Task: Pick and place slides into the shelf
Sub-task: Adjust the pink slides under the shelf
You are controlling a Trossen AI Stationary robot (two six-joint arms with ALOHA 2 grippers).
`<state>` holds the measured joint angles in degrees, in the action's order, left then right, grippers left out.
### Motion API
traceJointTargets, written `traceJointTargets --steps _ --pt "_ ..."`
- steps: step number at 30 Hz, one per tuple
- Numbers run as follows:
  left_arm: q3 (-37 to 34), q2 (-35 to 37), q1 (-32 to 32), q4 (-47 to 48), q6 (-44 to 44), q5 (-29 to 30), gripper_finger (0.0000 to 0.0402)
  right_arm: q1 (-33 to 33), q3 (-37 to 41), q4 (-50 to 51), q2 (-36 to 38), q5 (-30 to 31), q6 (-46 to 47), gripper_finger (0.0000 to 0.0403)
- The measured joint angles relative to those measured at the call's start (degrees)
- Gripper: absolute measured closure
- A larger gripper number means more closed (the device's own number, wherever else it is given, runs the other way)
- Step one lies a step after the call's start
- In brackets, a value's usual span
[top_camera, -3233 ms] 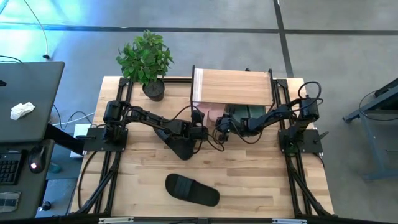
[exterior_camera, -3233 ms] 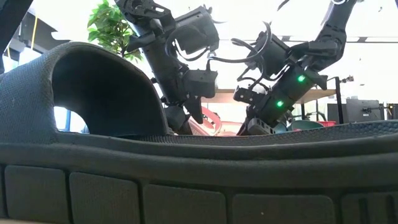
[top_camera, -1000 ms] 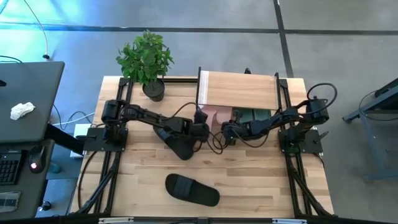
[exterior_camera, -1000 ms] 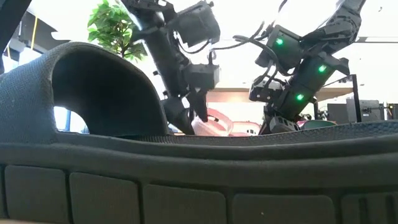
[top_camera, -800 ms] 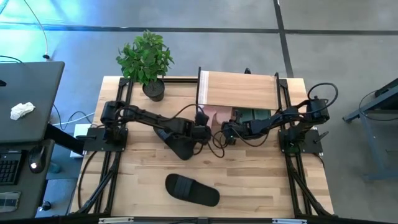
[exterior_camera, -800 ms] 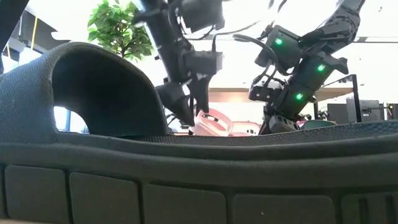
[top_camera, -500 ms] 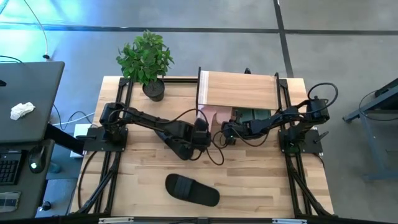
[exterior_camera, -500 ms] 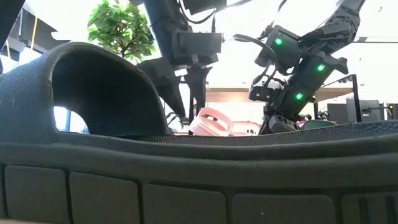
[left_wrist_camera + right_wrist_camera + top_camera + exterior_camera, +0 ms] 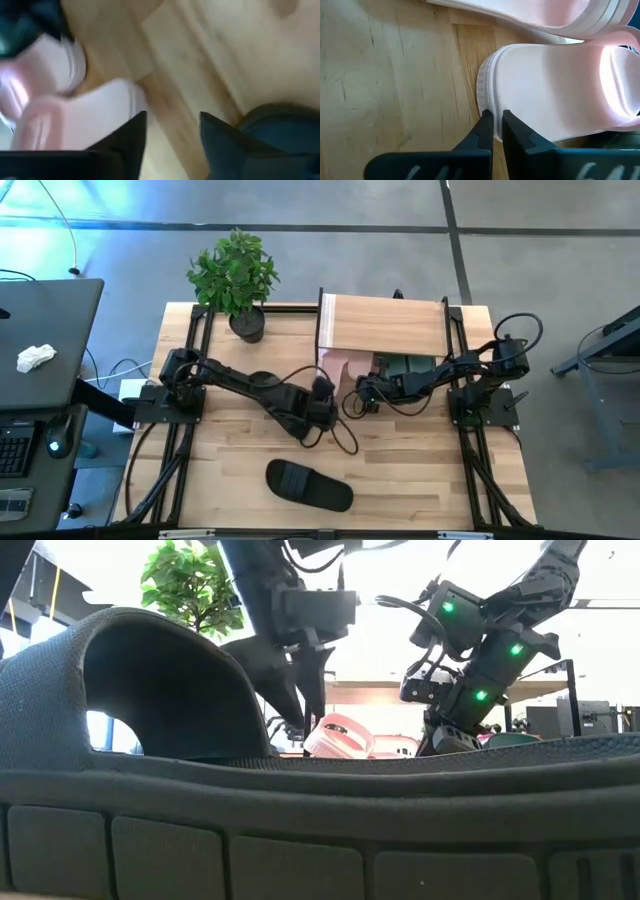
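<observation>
Black slide (image 9: 309, 485): lies on the table, long axis crosswise, toward the front edge.
Left gripper (image 9: 316, 423): nearer, just behind it; fingers apart, empty.
Right gripper (image 9: 493, 120): closed, tips at pink slide (image 9: 555, 95).

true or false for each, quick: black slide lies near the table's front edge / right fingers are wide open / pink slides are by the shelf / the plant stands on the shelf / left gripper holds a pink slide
1. A black slide lies alone near the table's front edge. True.
2. The right gripper's fingers are wide open. False: they are shut, tips at the heel rim of a pink slide.
3. Pink slides lie at the shelf's front edge. True.
4. The plant stands on the shelf. False: it stands on the table, left of the shelf.
5. The left gripper holds a pink slide. False: nothing is between its fingers.
</observation>
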<state>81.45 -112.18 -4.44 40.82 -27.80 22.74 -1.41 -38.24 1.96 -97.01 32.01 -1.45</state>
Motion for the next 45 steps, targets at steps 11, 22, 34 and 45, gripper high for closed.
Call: traceJointTargets --steps 11,22,34,45 --pt "-0.09 -5.3 -0.42 -5.07 -4.97 1.06 0.0388 0.0 0.02 0.01 0.0 0.15 -0.02 0.0403" --pt "0.0 -6.75 6.36 -6.76 -3.44 2.97 0.0397 0.01 0.02 -0.55 0.0 0.0 -0.02 0.0403" --pt "-0.04 -7.12 9.11 -9.89 -4.82 3.59 0.0398 0.07 0.02 -0.45 0.0 -0.2 -0.34 0.0403" --pt "-0.04 -7.19 9.11 -9.34 3.71 6.43 0.04 -0.15 -0.07 1.28 -0.02 0.96 0.53 0.0403"
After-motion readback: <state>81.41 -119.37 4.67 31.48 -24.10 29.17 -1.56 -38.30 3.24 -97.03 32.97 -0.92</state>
